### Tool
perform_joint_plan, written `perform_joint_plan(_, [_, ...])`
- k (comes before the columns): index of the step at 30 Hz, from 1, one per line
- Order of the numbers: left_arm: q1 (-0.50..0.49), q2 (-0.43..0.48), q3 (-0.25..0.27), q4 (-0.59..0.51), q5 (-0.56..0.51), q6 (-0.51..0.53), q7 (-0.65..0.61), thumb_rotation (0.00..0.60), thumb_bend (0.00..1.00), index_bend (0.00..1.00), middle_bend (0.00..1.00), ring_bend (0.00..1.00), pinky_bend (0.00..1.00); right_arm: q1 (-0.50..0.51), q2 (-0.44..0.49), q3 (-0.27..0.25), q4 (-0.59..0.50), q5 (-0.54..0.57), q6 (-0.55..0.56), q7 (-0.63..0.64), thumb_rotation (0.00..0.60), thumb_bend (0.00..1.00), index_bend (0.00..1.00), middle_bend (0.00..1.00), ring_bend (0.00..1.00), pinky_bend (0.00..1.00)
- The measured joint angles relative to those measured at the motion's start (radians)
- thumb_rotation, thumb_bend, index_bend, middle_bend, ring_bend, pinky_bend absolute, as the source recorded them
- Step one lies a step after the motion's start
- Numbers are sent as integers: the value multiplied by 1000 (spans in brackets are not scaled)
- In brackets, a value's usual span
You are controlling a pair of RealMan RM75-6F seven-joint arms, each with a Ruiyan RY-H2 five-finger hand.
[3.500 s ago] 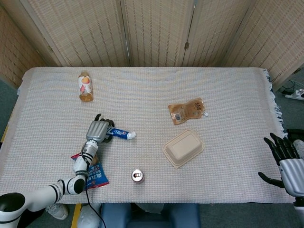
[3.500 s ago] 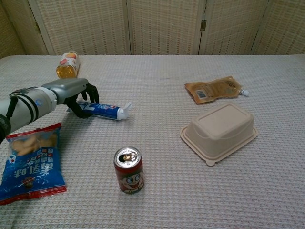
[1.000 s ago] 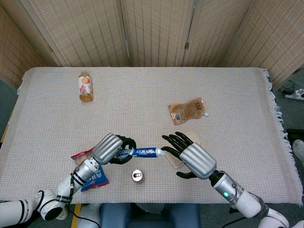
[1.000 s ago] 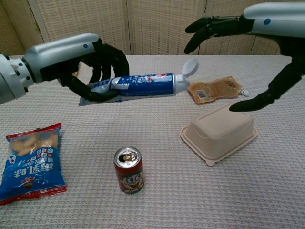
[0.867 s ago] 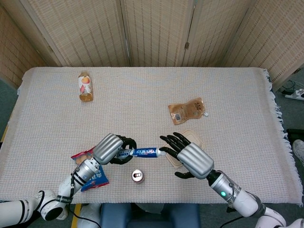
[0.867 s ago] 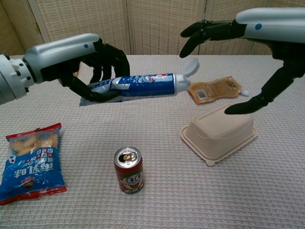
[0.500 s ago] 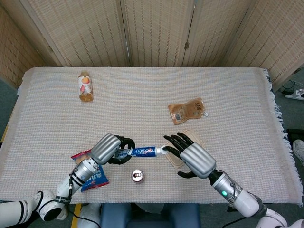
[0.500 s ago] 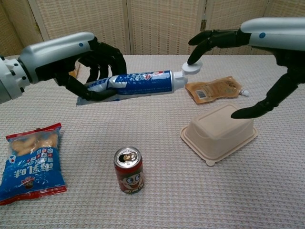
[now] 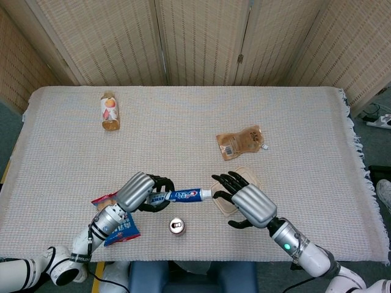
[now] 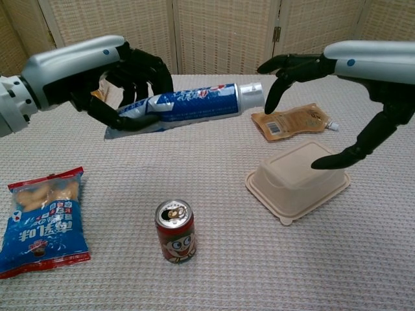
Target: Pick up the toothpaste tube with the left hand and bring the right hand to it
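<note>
Nearest me, the left hand (image 10: 113, 74) grips the blue-and-white soft plastic toothpaste tube (image 10: 185, 103) aloft by its crimped tail. It looks light and squashy, best held mid-body. Beyond, the right hand (image 10: 318, 68) hovers spread, empty, at the cap end.

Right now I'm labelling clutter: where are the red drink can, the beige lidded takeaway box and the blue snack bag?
red drink can (image 10: 175, 232), chest view, on its printed side.
beige lidded takeaway box (image 10: 299, 175), chest view, on its front wall.
blue snack bag (image 10: 40, 223), chest view, on its blue middle.
</note>
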Motion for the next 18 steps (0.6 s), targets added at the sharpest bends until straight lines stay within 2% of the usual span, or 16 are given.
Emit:
perform_joint_plan(6, [11,-8,1,15,14,32,-41,600,799,749,781,701,718,-16,19,-2,-8,-40,42,122,600,247,203,55,21,0])
perform_joint_plan(13, [19,-26,6,43,38,65,-79,600,800,749,781,700,711,-28,36,-8,11,-121,99,423,596,247,15,4,1,0])
perform_joint_plan(16, [21,-38,5,47,45,77,-82,600,800,749,781,700,710,-24,32,-10,30,-148,114,564,546,246,0,0,0,0])
perform_joint_plan(18, [21,-44,4,48,50,83,-85,600,801,749,781,700,710,-18,21,-9,47,-159,122,657,485,246,0,0,0,0])
